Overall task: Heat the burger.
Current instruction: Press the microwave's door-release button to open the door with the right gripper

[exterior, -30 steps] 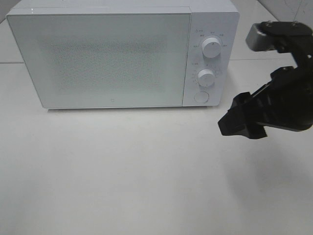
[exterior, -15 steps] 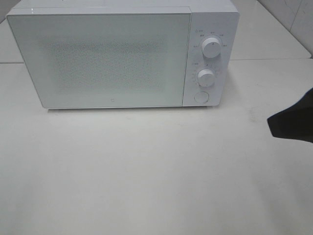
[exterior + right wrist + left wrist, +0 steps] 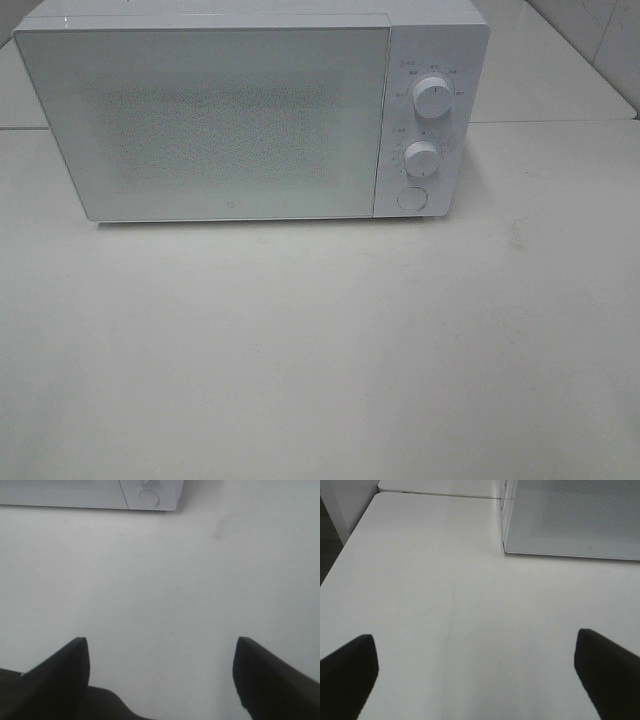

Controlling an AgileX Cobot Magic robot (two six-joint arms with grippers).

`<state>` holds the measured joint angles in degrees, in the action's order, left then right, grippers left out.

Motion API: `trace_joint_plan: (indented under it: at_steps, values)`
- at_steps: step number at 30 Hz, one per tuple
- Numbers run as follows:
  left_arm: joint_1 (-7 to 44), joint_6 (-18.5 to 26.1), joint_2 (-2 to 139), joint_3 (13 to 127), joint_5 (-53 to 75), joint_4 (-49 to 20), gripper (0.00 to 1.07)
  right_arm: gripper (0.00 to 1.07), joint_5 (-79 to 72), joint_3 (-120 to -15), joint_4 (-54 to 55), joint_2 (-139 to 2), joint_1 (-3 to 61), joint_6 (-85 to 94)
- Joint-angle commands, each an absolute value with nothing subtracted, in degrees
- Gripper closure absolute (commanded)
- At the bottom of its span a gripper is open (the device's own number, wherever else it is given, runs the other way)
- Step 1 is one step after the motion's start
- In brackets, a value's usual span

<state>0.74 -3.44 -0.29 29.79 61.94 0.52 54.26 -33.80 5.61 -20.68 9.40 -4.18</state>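
The burger is out of view in every frame. A white microwave [image 3: 250, 110] stands at the back of the table with its door shut; two knobs and a round button [image 3: 411, 198] are on its right panel. Its corner shows in the left wrist view [image 3: 570, 520] and its button end in the right wrist view [image 3: 149, 497]. Neither arm shows in the exterior high view. My left gripper [image 3: 477, 672] is open and empty over bare table. My right gripper [image 3: 162, 672] is open and empty over bare table, in front of the microwave's button end.
The white table [image 3: 320, 340] spreads in front of the microwave. Its left edge [image 3: 340, 550] drops to a dark floor in the left wrist view. A seam [image 3: 560, 121] runs across the table behind, right of the microwave.
My right arm has drawn back to the right, from beside the microwave's control panel out of the exterior high view. The microwave has not moved.
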Motion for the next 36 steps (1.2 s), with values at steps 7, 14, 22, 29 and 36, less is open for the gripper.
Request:
trace_joint_plan:
  at_steps: [7,14,22,29,36]
  values:
    - [0.52,-3.50,-1.20,29.68,61.19,0.00,0.05,0.31,56.72,-31.28,4.13,-10.20,6.25,-3.50]
    - [0.52,-3.50,-1.20,29.68,61.19,0.00,0.05,0.31,56.78,-28.76,3.27,-2.41,6.19,-3.95]
    - [0.52,-3.50,-1.20,29.68,61.19,0.00,0.05,0.31,56.89,-28.48,3.04,1.78,6.19,-3.90]
    - [0.52,-3.50,-1.20,29.68,61.19,0.00,0.05,0.31,56.89,-28.48,2.98,1.78,6.19,-3.95]
    - [0.52,-3.50,-1.20,29.68,61.19,0.00,0.05,0.31,56.84,-28.48,2.98,1.78,6.19,-3.95]
